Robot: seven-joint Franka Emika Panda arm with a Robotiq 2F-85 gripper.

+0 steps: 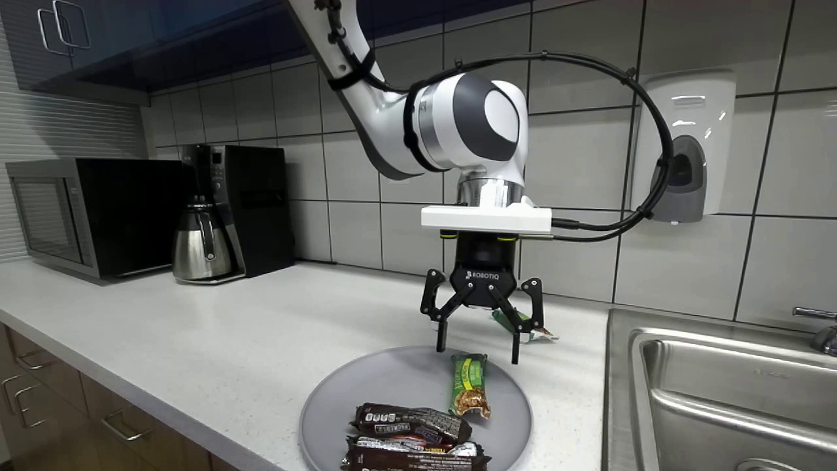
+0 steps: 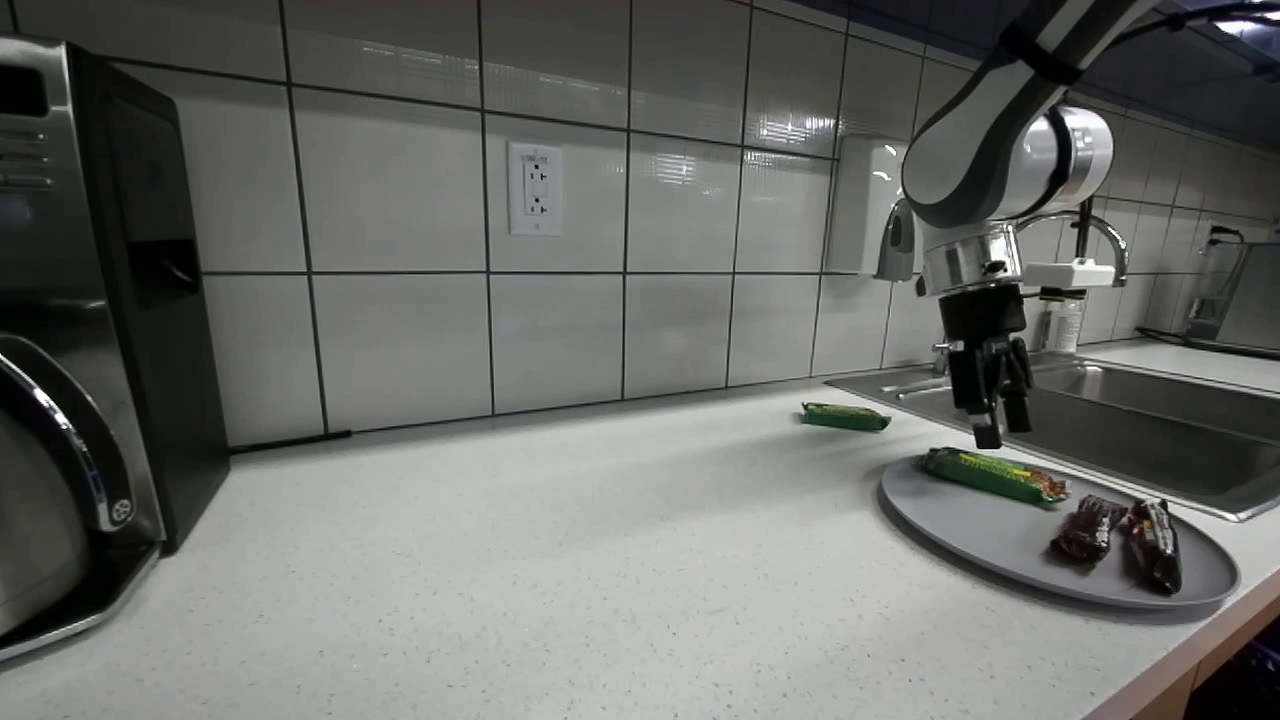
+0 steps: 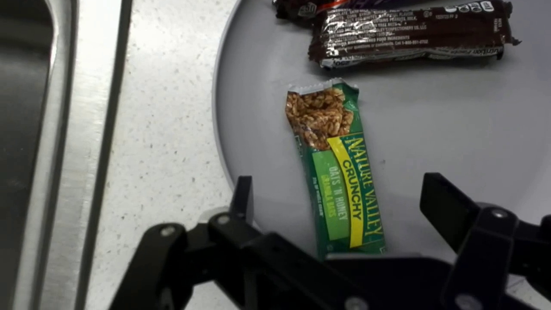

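My gripper [image 1: 478, 350] is open and empty above the edge of a round grey plate [image 1: 340, 392]. It also shows in an exterior view [image 2: 1003, 430] and in the wrist view [image 3: 338, 185]. Below it, a green granola bar [image 3: 344, 185] lies on the plate [image 3: 430, 120], between the spread fingers in the wrist view and not held; the palm hides its near end. The bar also shows in both exterior views [image 1: 469, 379] [image 2: 1000, 477]. Brown-wrapped bars [image 1: 415, 422] [image 3: 409, 32] lie on the plate beside it. Another green bar [image 2: 845, 416] lies on the counter near the wall.
A steel sink [image 1: 628, 392] is set in the counter [image 2: 500, 560] beside the plate. A coffee maker [image 1: 255, 209] with a steel carafe [image 1: 199, 245] and a microwave [image 1: 124, 216] stand along the tiled wall. A soap dispenser [image 1: 713, 144] hangs on the wall near the arm.
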